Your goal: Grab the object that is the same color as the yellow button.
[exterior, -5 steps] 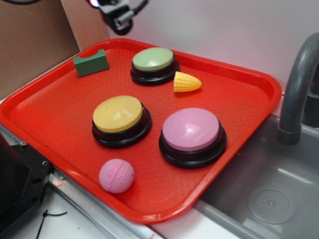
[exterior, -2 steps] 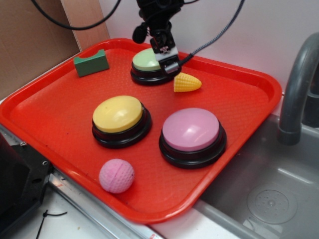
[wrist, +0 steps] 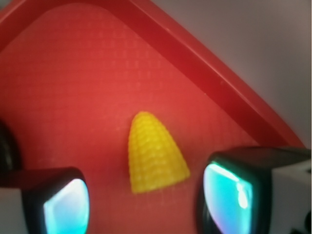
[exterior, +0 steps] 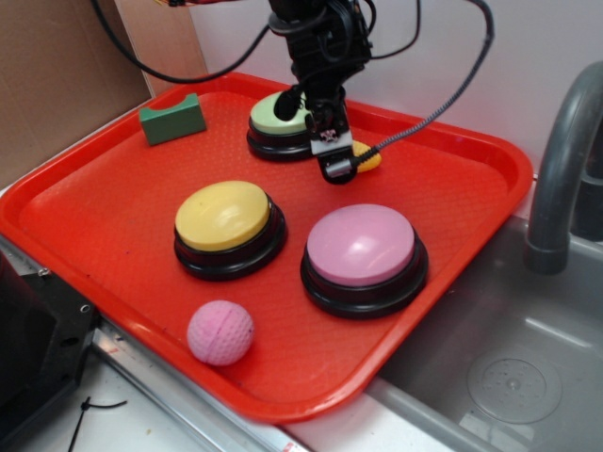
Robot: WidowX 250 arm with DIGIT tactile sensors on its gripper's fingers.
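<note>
The yellow toy corn cob (wrist: 153, 157) lies on the red tray (wrist: 63, 78), its tip pointing away in the wrist view. In the exterior view only a sliver of the corn cob (exterior: 368, 158) shows behind my gripper (exterior: 332, 160). The gripper (wrist: 146, 197) is open, its two fingers wide apart on either side just short of the cob's wide end, touching nothing. The yellow button (exterior: 223, 217) on its black base sits mid-tray, to the front left of the gripper.
A green-topped button (exterior: 278, 115) stands just behind the gripper, a pink-topped button (exterior: 362, 247) in front of it. A pink dimpled ball (exterior: 220, 331) and a green block (exterior: 172, 119) lie on the tray. A sink and grey faucet (exterior: 563, 169) are at right.
My gripper came in from the top left, passed over the green-topped button and has come down over the corn cob, now hiding most of it in the exterior view.
</note>
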